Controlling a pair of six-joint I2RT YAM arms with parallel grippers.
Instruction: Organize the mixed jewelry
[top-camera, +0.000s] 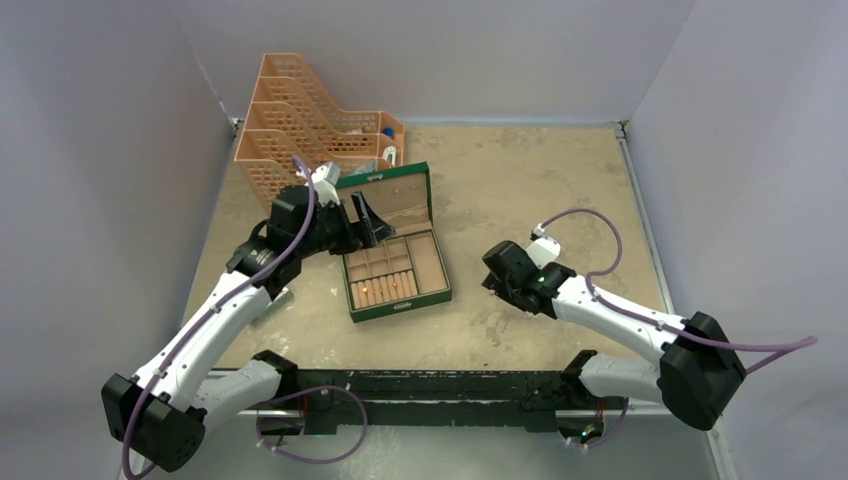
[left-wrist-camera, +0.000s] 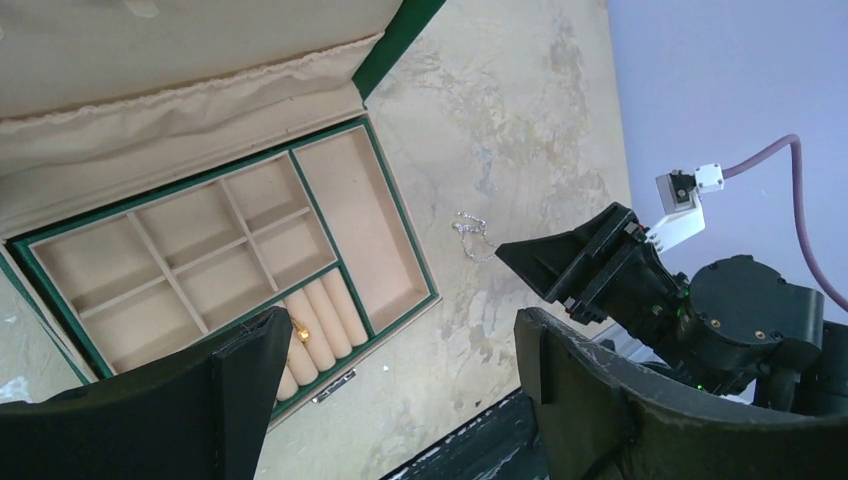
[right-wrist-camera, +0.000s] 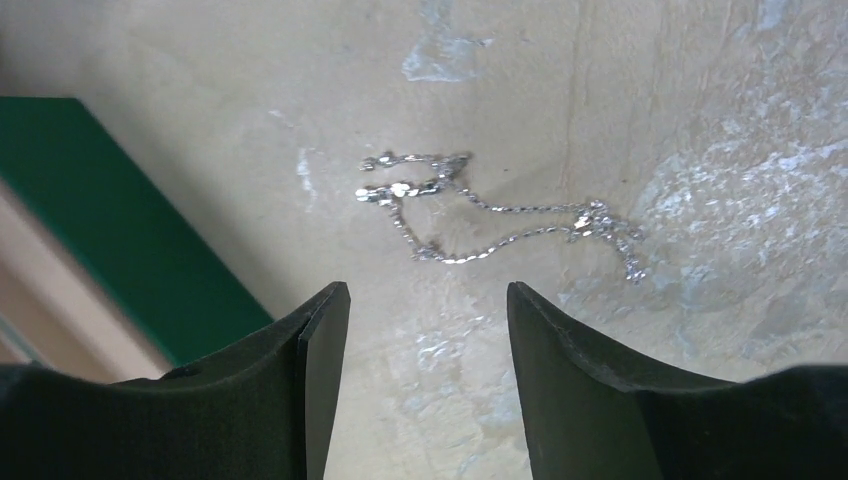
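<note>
The open green jewelry box (top-camera: 437, 292) sits mid-table, with two gold rings (top-camera: 385, 288) on its ring rolls. In the left wrist view the box (left-wrist-camera: 395, 215) shows empty compartments and one gold ring (left-wrist-camera: 299, 330) on the rolls. A silver chain (right-wrist-camera: 490, 210) lies loose on the table just right of the box and also shows in the left wrist view (left-wrist-camera: 470, 238). My right gripper (right-wrist-camera: 428, 300) is open and empty, low over the table just short of the chain. My left gripper (left-wrist-camera: 400, 350) is open and empty, held above the box (top-camera: 372, 228).
A peach mesh file rack (top-camera: 300, 110) stands at the back left behind the box lid (top-camera: 395, 195). The box's green wall (right-wrist-camera: 130, 230) is close to my right gripper's left finger. Pale grey walls enclose the table. My right gripper shows in the left wrist view (left-wrist-camera: 560, 265).
</note>
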